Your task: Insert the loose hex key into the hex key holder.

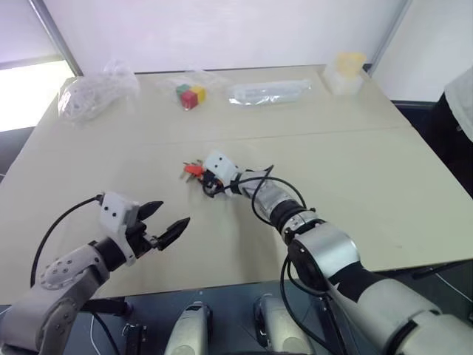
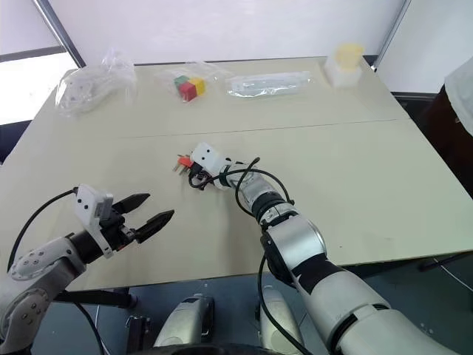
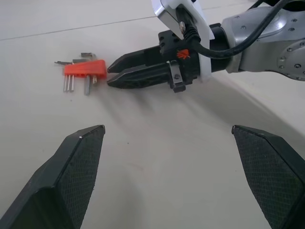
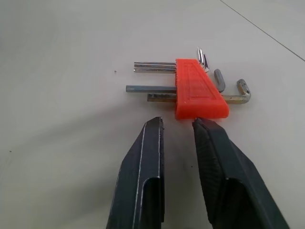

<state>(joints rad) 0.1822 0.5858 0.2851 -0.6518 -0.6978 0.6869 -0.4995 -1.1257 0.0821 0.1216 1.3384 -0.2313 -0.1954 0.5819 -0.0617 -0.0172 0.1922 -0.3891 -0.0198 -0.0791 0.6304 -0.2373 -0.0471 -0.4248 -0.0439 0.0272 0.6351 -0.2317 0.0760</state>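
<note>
Starting at the left: the left gripper hovers over the near part of the beige table, around 7 o'clock from table center, fingers spread wide and holding nothing. Back at about 10 o'clock sits a crumpled clear plastic bag.

In the middle, the hex key holder lies flat on the table, an orange-red block with several grey keys sticking through it, their bent ends on one side. Can't pick out a separate loose hex key anywhere, so no idea where that one is.

The right gripper reaches in from 5 o'clock, tips right at the holder's near end. Its fingers are narrowed to a slim gap with nothing between them, and I can't tell if they actually touch the block.

Along the far edge: a cluster of red, green and yellow cubes at 12 o'clock, a long clear plastic packet beside them, and a pale yellow container at 2 o'clock.
</note>
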